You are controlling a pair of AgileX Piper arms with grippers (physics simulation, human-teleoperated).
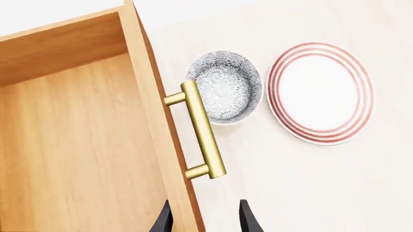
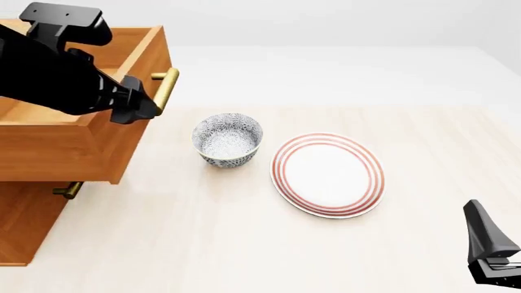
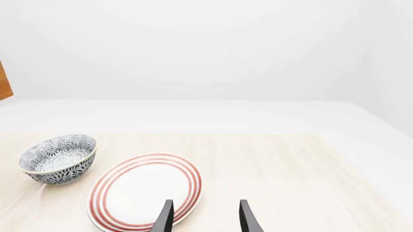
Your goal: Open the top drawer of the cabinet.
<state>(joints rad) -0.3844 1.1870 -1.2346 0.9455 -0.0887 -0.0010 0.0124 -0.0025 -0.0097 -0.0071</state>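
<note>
The top drawer [image 2: 77, 143] of the orange-brown cabinet [image 2: 24, 226] stands pulled well out, and its bare wooden inside [image 1: 71, 145] shows in the left wrist view. Its brass bar handle [image 1: 202, 131] [image 2: 166, 91] sticks out from the drawer front. My left gripper [image 1: 205, 221] [image 2: 143, 111] hovers open just above the drawer's front panel. Its two dark fingers are spread, and the handle lies just beyond their tips without touching them. My right gripper [image 3: 205, 220] [image 2: 488, 247] is open and holds nothing, low at the table's near right corner.
A blue-patterned bowl [image 2: 228, 140] [image 3: 58, 158] sits on the pale table just right of the drawer, above and to the right of the handle in the left wrist view. A white plate [image 2: 327, 174] [image 3: 145, 192] with red rings lies beside it. A lower drawer's brass handle [image 2: 68, 190] peeks out under the open drawer.
</note>
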